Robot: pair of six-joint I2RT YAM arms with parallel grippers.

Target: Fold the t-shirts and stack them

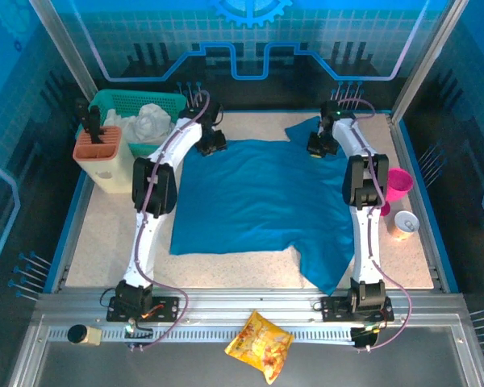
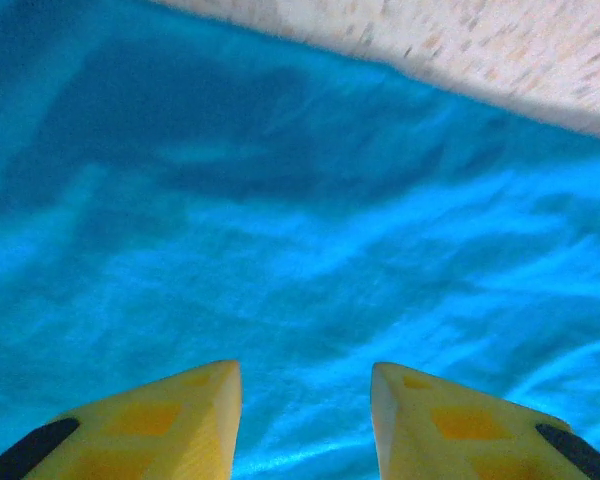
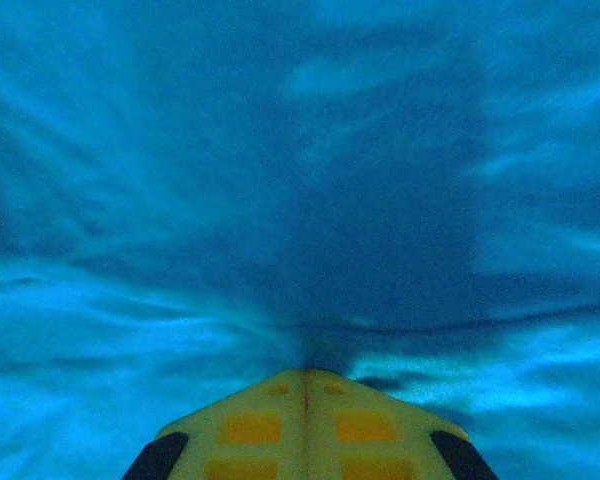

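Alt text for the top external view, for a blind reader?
A teal-blue t-shirt lies spread on the table, with the left gripper and right gripper at its far corners. Green basket far left, pink cup at right.

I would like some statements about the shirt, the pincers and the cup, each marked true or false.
1. The t-shirt lies spread open on the table. True.
2. The left pincer is shut. False: its fingers stand apart above the cloth.
3. The right pincer is shut. True.
4. The pink cup stands left of the t-shirt. False: it stands at its right.
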